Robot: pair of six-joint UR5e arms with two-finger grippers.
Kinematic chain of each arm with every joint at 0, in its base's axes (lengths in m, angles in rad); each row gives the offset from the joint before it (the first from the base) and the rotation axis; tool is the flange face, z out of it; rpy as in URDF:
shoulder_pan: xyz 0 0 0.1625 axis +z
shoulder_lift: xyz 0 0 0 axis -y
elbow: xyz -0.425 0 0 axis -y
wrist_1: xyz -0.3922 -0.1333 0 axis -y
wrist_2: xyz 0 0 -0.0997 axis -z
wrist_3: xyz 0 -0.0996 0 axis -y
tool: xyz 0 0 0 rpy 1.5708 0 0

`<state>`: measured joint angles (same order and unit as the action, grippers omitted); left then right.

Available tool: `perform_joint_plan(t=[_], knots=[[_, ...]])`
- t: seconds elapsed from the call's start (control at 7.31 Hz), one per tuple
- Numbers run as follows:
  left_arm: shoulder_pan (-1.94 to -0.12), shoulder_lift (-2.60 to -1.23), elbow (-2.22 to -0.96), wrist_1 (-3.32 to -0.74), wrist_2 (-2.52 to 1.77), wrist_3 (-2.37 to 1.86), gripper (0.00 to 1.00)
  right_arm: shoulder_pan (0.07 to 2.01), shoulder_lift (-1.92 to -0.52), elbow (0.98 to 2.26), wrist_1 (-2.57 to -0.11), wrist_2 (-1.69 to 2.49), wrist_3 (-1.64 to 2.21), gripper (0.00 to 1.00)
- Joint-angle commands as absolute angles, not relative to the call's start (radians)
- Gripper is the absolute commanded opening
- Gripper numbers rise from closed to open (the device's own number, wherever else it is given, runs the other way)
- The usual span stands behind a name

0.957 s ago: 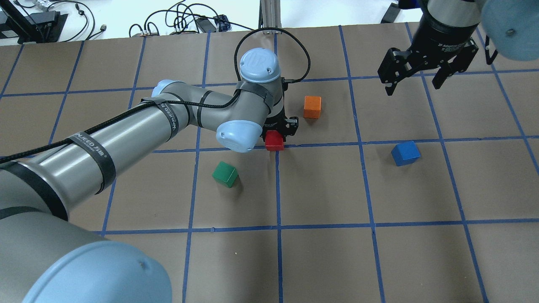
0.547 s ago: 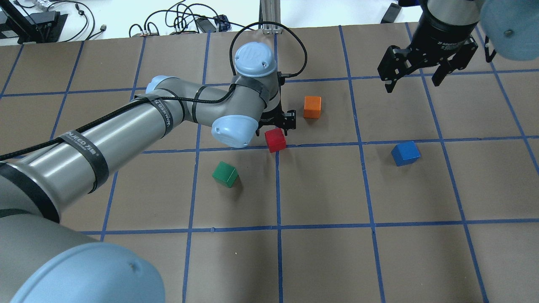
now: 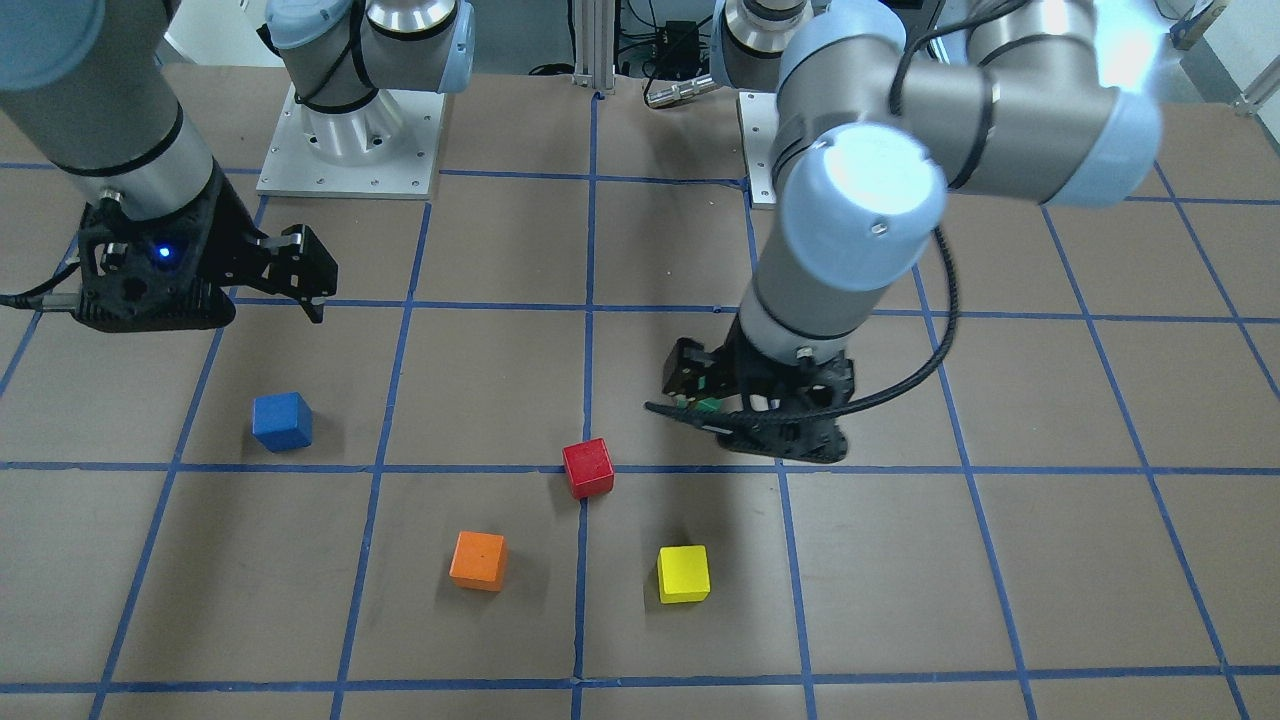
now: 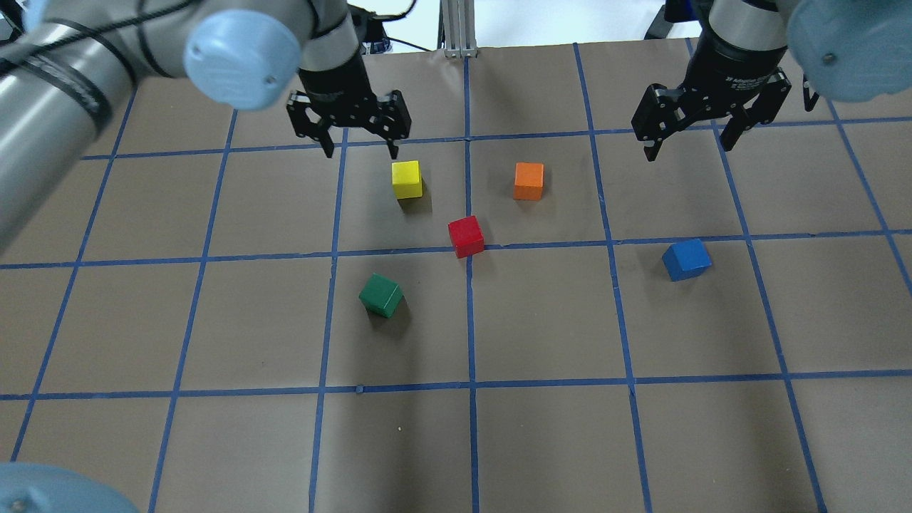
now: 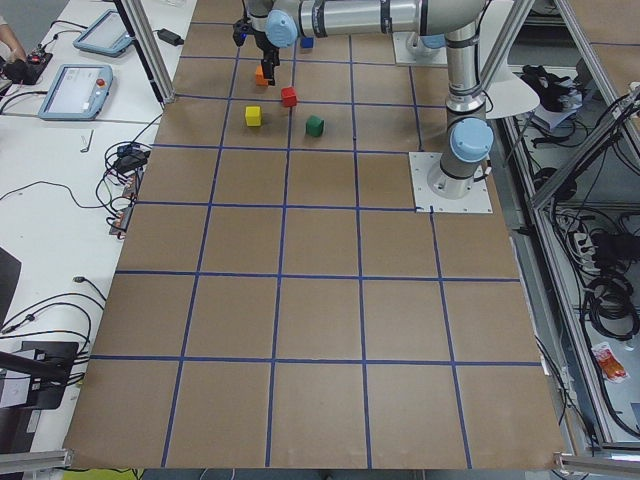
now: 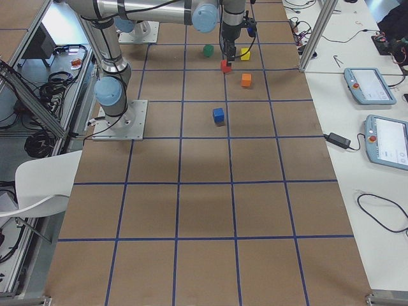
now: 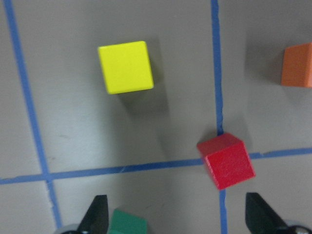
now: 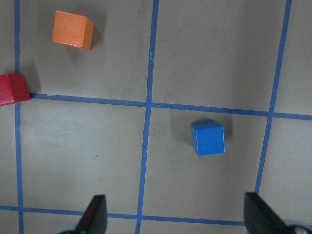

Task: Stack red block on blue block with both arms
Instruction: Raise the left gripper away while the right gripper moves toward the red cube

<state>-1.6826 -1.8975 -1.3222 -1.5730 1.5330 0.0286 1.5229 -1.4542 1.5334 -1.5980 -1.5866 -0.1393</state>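
Note:
The red block [image 4: 466,236] sits on the table on a blue tape line, free of both grippers; it also shows in the front view [image 3: 587,467] and the left wrist view [image 7: 225,160]. The blue block [image 4: 686,259] sits to its right, also seen in the right wrist view [image 8: 208,138]. My left gripper [image 4: 360,152] is open and empty, raised beyond and left of the red block. My right gripper [image 4: 687,151] is open and empty, hovering beyond the blue block.
A yellow block [image 4: 407,179] lies just under the left gripper's right finger. An orange block [image 4: 529,180] lies beyond the red block. A green block [image 4: 381,295] lies near-left of it. The table is brown with a blue tape grid [image 4: 470,385].
The left arm has lifted off the red block and moved a little to the left, uncovering the yellow block. The red block stays on the table. The right gripper has barely moved.

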Motion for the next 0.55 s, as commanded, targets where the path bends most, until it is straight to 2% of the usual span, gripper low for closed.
perform_joint_plan(t=[0.0, 0.27, 0.41], knots=[[-1.582, -1.756, -1.261, -1.739, 1.589, 0.169, 1.00, 1.542, -1.419, 1.531, -1.655, -1.580, -0.146, 1.00], [-1.585, -1.651, -1.320, -1.811, 1.591, 0.160, 1.00, 1.616, -1.323, 1.535, -1.775, -1.586, -0.129, 1.00], [-1.589, -1.602, -1.426, -1.778, 1.589, 0.156, 1.00, 1.646, -1.301, 1.532, -1.773, -1.579, -0.130, 1.00]])
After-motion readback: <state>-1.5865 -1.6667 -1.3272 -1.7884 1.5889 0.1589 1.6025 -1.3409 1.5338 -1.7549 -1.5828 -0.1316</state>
